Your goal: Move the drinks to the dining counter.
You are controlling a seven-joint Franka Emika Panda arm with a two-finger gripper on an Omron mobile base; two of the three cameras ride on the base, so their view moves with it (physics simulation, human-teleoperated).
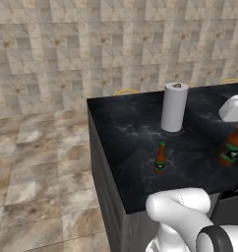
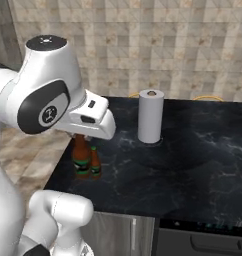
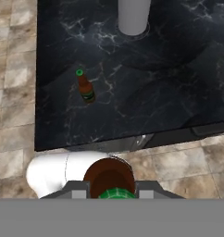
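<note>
1. Dining counter [image 1: 131, 133] [image 2: 203, 165] [image 3: 146, 88]: black top with white veins over a grey cabinet base. It takes up the right half of the left base view, with tiled floor at its nine o'clock side and a tiled wall at twelve o'clock.

2. Paper-towel roll [image 1: 174, 107] [image 2: 151, 116] [image 3: 133, 16]: white cylinder, upright on the counter top with its long axis vertical. It stands toward twelve o'clock of the marble surface, well apart from both bottles.

3. Held bottle [image 1: 232, 146] [image 2: 81, 156] [image 3: 109, 178]: brown glass with a dark label. Its long axis is vertical, neck up and base down, in both base views. In the right base view it sits directly below the hand, at about seven o'clock of the roll. In the hand view it shows at six o'clock, seen end-on. Whether its base touches the marble, I cannot tell.

4. Standing bottle [image 1: 160, 158] [image 2: 95, 163] [image 3: 85, 87]: brown glass with a green cap and a dark label, upright on the counter, cap up. In the left base view it stands free at seven o'clock of the roll. In the right base view it appears just beside the held bottle, at its three o'clock side.

5. Gripper [image 3: 110, 189]: jaws narrow, clamped on the held bottle, one dark finger at either side.
</note>
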